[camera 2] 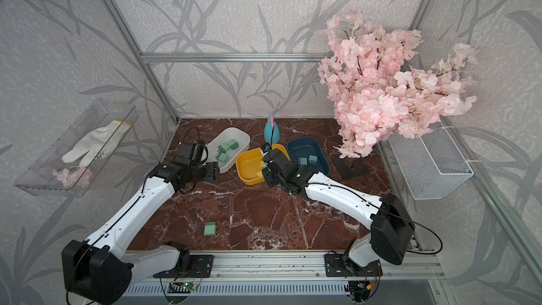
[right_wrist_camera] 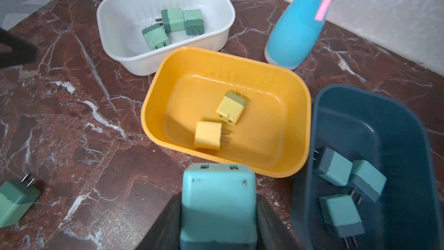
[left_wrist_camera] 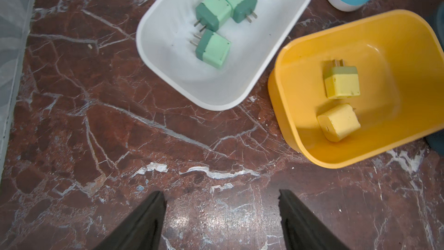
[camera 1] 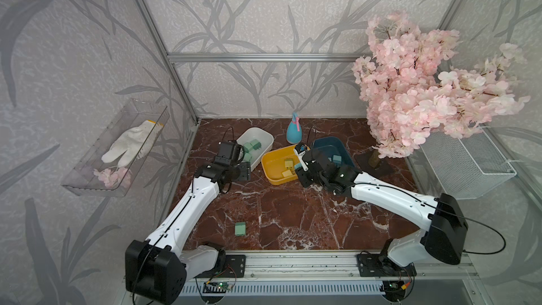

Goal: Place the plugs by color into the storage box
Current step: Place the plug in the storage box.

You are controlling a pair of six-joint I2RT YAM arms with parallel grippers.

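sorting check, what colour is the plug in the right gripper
The plug is teal blue, clearest in the right wrist view.

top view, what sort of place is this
Probably a staged robot test cell: an aluminium frame holds wallpapered panels, two robot arms mount on a front rail, and a blossom tree decorates it.

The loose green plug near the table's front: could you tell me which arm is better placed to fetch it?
Left. The left gripper is open and empty, and the green plug lies nearer that arm's base. The right gripper is shut on a teal plug.
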